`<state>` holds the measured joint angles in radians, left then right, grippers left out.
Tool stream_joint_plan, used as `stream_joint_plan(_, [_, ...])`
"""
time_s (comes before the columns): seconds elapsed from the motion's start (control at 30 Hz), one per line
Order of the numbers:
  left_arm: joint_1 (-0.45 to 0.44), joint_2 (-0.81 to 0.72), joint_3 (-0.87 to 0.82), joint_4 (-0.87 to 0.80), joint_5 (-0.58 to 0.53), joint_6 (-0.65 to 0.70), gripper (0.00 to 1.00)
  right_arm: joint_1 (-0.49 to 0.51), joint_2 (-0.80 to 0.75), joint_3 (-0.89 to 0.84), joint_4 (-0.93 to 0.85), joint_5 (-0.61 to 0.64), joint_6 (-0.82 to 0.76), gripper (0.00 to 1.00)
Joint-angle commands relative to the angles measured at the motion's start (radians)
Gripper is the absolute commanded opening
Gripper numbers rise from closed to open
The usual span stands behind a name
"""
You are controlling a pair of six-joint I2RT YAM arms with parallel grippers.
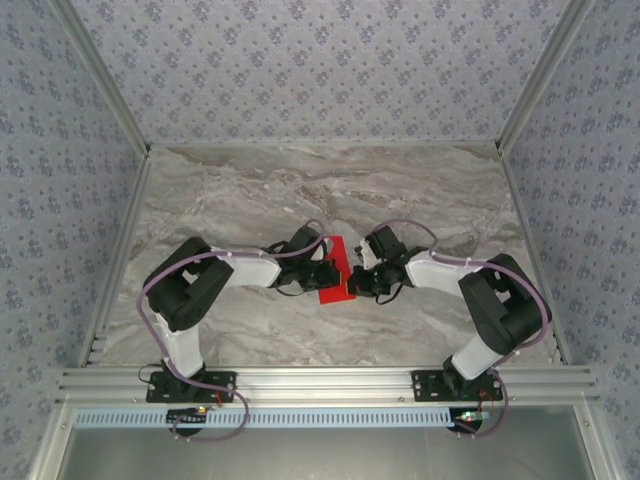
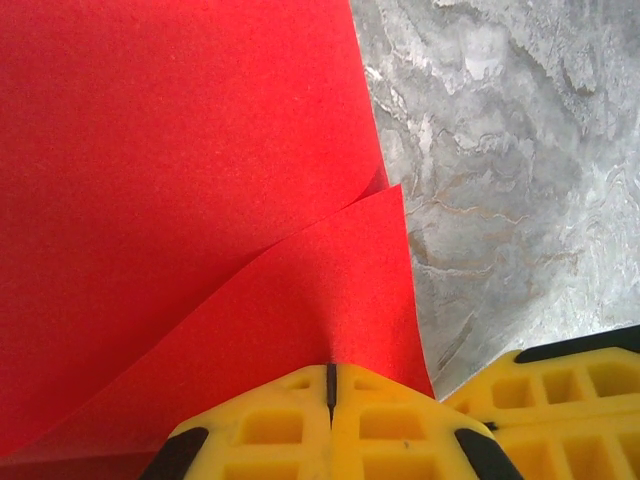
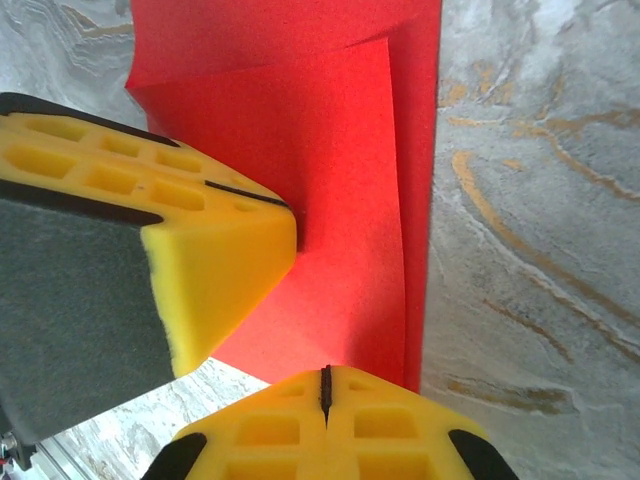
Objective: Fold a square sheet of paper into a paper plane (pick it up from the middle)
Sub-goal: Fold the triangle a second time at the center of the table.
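we see the left gripper [image 2: 330, 385] pressed together, pressing down on the red paper [image 2: 150, 180] | right gripper [image 3: 325, 385] also closed on that paper, just beside the left | paper layered, lying between both grippers, marble table [image 2: 520, 150] alongside

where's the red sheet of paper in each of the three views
Top external: the square sheet of paper is at table centre, between the two wrists.
Left wrist: left and middle, its folded flap pressed under the left gripper at the bottom.
Right wrist: top centre, running down into the right gripper.
Shared landmark: the grey marble table beside the paper.
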<state>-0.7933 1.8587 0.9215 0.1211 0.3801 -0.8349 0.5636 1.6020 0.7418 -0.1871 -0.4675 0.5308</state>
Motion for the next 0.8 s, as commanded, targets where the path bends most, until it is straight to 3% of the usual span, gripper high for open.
stream_joint_plan(0.0, [-0.003, 0.036, 0.013, -0.098, -0.061, -0.007, 0.00, 0.011, 0.050, 0.038, -0.030, 0.010, -0.014, 0.03])
stream_joint_plan(0.2, [-0.004, 0.040, 0.011, -0.153, -0.107, -0.023, 0.00, -0.005, 0.035, 0.018, -0.098, 0.048, -0.048, 0.02])
stream_joint_plan(0.53, [-0.002, 0.046, 0.004, -0.169, -0.113, 0.001, 0.00, -0.096, -0.128, -0.112, -0.133, -0.012, -0.064, 0.02])
stream_joint_plan(0.77, [0.001, 0.007, 0.014, -0.146, -0.094, 0.102, 0.00, -0.043, -0.132, -0.037, -0.046, -0.019, -0.018, 0.02])
